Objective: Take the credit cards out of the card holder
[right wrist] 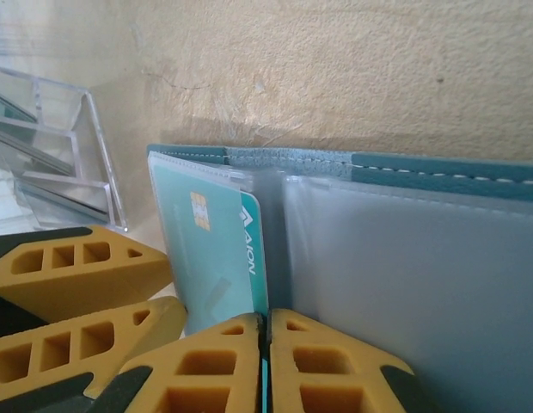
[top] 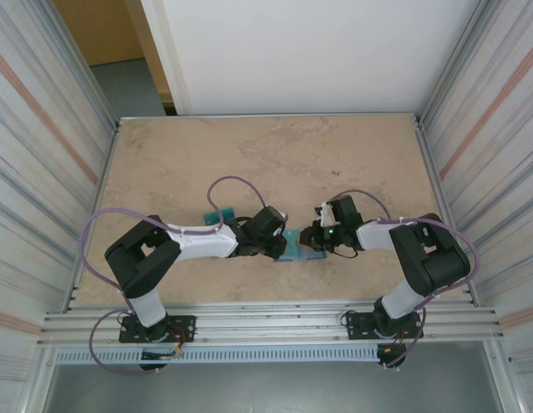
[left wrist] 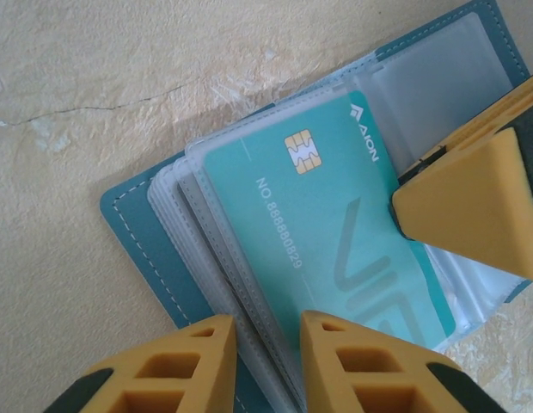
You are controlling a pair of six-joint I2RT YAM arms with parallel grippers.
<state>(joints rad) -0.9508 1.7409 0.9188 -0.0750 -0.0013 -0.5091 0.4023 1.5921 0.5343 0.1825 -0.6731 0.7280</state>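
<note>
Left gripper [left wrist: 266,320]: ribbed yellow wedge fingers stand narrowly apart, astride the edges of the clear plastic sleeves [left wrist: 438,77]. Whether they clamp cannot be judged.
Card holder [left wrist: 142,232]: steel-blue, stitched and soft, lying open on the mottled beige table [left wrist: 94,69] between the arms.
Credit card [left wrist: 309,232]: glossy teal with a gold chip, in the top sleeve.
Right gripper [right wrist: 266,317]: fingers pressed together, pinching the card's edge.
</note>
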